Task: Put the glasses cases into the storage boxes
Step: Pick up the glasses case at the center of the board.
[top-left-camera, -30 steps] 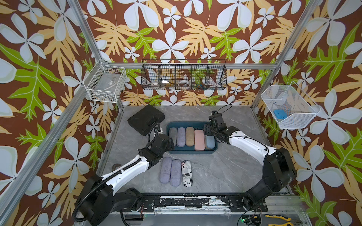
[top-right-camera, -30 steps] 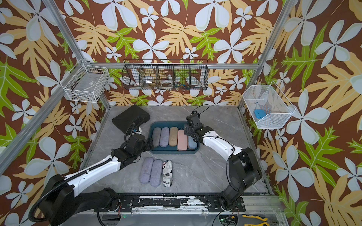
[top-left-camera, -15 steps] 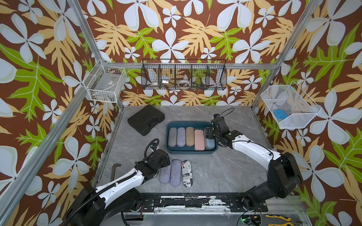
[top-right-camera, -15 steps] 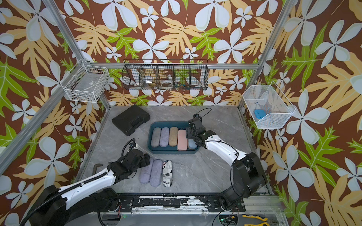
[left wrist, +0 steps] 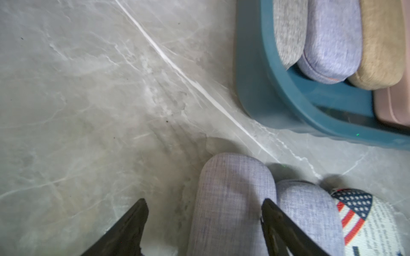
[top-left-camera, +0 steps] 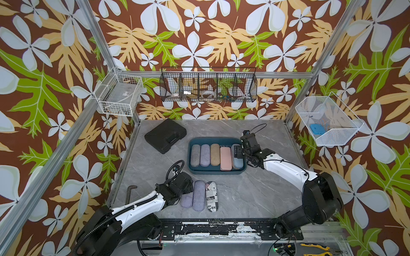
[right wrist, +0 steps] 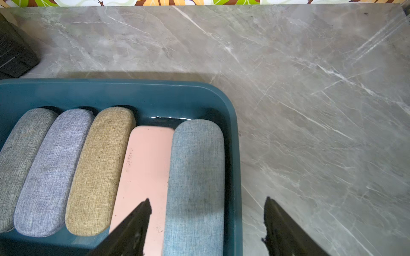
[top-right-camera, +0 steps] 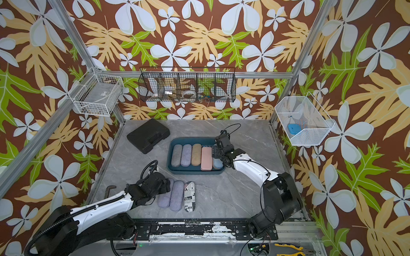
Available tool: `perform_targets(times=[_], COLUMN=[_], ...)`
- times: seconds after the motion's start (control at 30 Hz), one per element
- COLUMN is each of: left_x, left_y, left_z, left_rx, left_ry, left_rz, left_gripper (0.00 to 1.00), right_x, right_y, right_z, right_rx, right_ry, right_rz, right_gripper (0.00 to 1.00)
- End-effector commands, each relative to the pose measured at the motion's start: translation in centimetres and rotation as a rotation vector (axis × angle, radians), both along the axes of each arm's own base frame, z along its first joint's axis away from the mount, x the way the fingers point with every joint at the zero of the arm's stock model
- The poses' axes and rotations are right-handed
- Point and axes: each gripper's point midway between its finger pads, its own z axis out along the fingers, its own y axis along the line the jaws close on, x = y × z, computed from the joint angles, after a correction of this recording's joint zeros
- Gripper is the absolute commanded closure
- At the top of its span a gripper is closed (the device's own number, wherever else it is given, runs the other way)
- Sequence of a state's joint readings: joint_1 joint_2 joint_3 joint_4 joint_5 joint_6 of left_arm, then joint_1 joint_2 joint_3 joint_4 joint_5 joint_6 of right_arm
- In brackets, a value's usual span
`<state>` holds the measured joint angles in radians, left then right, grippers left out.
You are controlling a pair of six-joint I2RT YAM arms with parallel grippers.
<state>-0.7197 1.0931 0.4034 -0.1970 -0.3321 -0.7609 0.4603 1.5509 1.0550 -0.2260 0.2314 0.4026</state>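
grey marble tabletop (top-left-camera: 255, 195): five glasses cases (top-left-camera: 214, 154) fill the teal storage box (top-left-camera: 216, 172), three more cases (top-left-camera: 199, 195) lie outside; left gripper (left wrist: 204, 200) straddles a lavender case (left wrist: 230, 188), jaws spread; right gripper (right wrist: 207, 199) hovers empty, jaws apart, over the blue case (right wrist: 197, 155).

Teal tub (top-left-camera: 216, 172): shallow, round-cornered, mid-table.
Inside: grey case (top-left-camera: 195, 155), lavender case (top-left-camera: 204, 154), tan case (top-left-camera: 214, 154), pink case (top-left-camera: 225, 158), blue case (top-left-camera: 237, 163), flat, side by side.
Outside, near the tub: lilac case (top-left-camera: 199, 195), second lilac case (top-left-camera: 186, 201), newsprint case (top-left-camera: 211, 196) (flag printed at one end), lying parallel.

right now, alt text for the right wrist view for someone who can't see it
The right gripper, jaws open, hangs over the light blue case at the end of the teal tub. Alongside lie the pink case, tan case, lavender case and grey case; marble table lies beyond.
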Motion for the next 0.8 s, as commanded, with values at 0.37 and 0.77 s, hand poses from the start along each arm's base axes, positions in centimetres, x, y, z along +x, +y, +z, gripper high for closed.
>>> perform_targets(times=[0.37, 0.77], left_x=[-0.2, -1.1], left_y=[-1.2, -1.2], left_z=[-0.2, -0.7], left_rx=[0.030, 0.071], left_ry=[0.012, 0.021], left_rz=[-0.022, -0.049], left_gripper=[0.18, 0.19], right_x=[0.5, 0.0], right_y=[-1.0, -1.1], right_z=[-0.3, -1.0], right_rx=[0.029, 0.043], right_ry=[-0.001, 0.005], right_rz=[-0.012, -0.008], right_gripper=[0.20, 0.20])
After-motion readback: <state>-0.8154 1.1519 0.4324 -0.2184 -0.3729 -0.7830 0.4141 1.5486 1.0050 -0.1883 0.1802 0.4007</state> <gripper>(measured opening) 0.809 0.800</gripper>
